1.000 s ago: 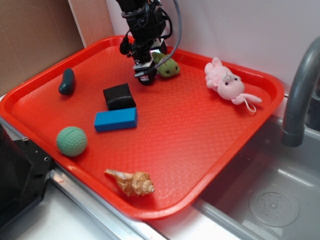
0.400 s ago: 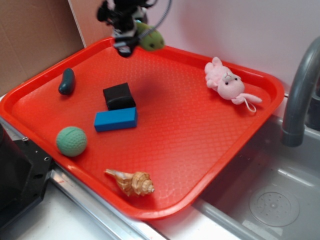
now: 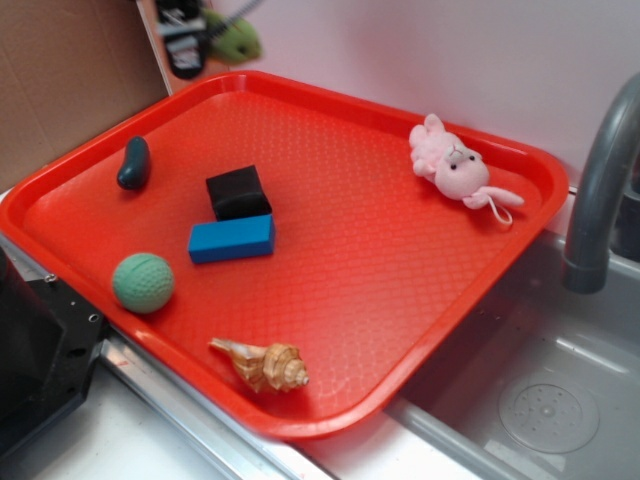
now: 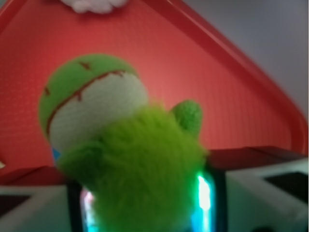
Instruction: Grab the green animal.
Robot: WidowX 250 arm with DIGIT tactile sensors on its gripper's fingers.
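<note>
The green animal point(image 3: 234, 38), a small yellow-green plush, hangs in the air above the far left corner of the red tray point(image 3: 400, 330). My gripper point(image 3: 190, 45) is shut on it, mostly cut off by the top edge of the exterior view. In the wrist view the green animal point(image 4: 120, 145) fills the frame between the two jaws, its green and white head up, with the tray far below.
On the tray lie a pink plush bunny point(image 3: 455, 170), a black block point(image 3: 238, 192), a blue block point(image 3: 231, 239), a teal dimpled ball point(image 3: 143, 282), a dark green oblong piece point(image 3: 133, 164) and a seashell point(image 3: 262, 364). A sink point(image 3: 540, 400) with a grey faucet point(image 3: 598, 180) is at the right.
My gripper has risen and moved left and back with the green animal in it, from tray level to well above the tray's far left corner. Nothing else has moved.
</note>
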